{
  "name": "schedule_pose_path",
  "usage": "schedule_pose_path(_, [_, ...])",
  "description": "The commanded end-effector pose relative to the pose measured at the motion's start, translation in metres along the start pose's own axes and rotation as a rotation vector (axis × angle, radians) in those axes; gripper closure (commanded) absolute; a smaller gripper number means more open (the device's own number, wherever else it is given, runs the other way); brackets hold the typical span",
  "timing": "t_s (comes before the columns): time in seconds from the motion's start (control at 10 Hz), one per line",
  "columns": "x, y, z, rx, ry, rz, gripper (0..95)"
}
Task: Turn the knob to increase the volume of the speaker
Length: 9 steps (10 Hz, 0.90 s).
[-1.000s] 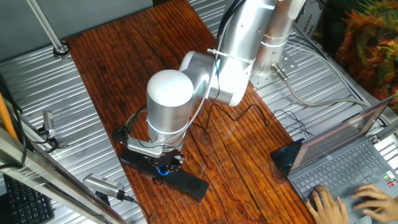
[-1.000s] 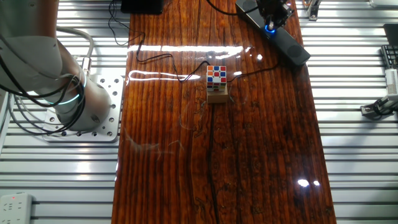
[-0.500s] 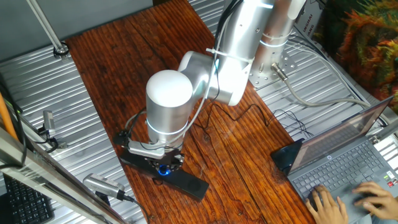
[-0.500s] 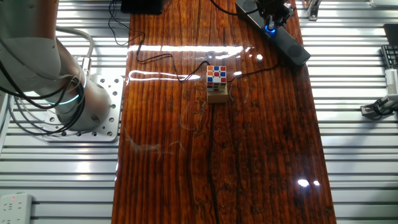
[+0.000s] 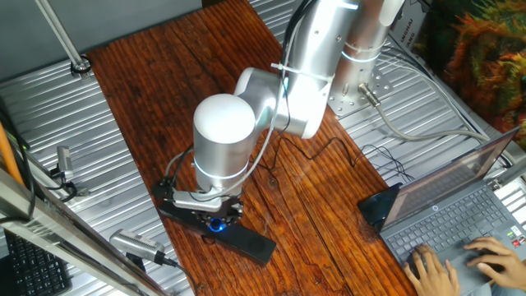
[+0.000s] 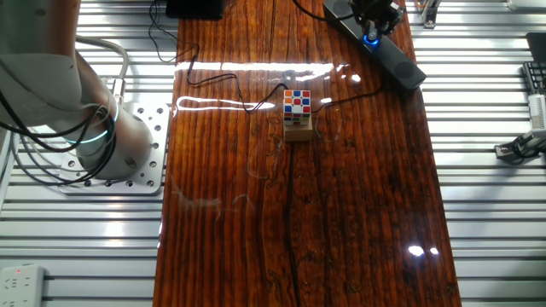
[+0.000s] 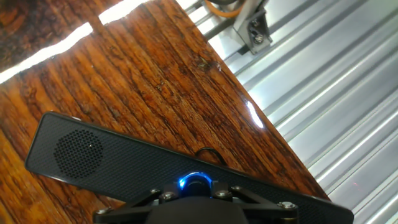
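Observation:
The speaker [image 5: 249, 242] is a long black soundbar lying at the table's edge, seen also in the other fixed view [image 6: 397, 62] and in the hand view [image 7: 93, 155]. Its knob [image 7: 196, 182] glows with a blue ring at the bar's middle and shows as a blue spot under the hand [image 5: 215, 225] [image 6: 370, 37]. My gripper [image 7: 196, 188] stands straight over the knob, jaws close against both its sides, shut on it. In both fixed views the gripper [image 5: 215, 219] [image 6: 374, 26] covers most of the dial.
A colour cube on a wooden block [image 6: 297, 114] stands mid-table with a thin black cable running past it. A laptop [image 5: 448, 215] with a person's hands on its keys is at the right. The arm's base [image 6: 107, 141] sits on ribbed metal beside the wooden top.
The hand has turned a little about the knob; its side bracket swung slightly lower in the fixed view. The speaker has stayed put. The person's hands on the laptop shifted.

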<state>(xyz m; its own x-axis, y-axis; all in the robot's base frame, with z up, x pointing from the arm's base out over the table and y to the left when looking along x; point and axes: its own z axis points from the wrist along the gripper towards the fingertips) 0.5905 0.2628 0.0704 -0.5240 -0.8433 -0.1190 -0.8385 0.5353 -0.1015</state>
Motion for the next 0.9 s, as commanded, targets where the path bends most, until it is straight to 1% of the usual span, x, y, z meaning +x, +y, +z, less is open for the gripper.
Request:
schedule_pose_path(0.1, [-0.0001, -0.0001, 0.0002, 0.003, 0.001, -0.032, 95.0])
schedule_pose_path(0.6, [-0.0002, -0.0005, 0.0002, 0.002, 0.005, -0.113, 95.0])
schedule_pose_path(0.8, [-0.0003, -0.0005, 0.0002, 0.005, 0.013, -0.164, 95.0])
schedule_pose_path(0.9, [-0.0003, -0.0005, 0.0002, 0.003, 0.013, -0.175, 95.0])
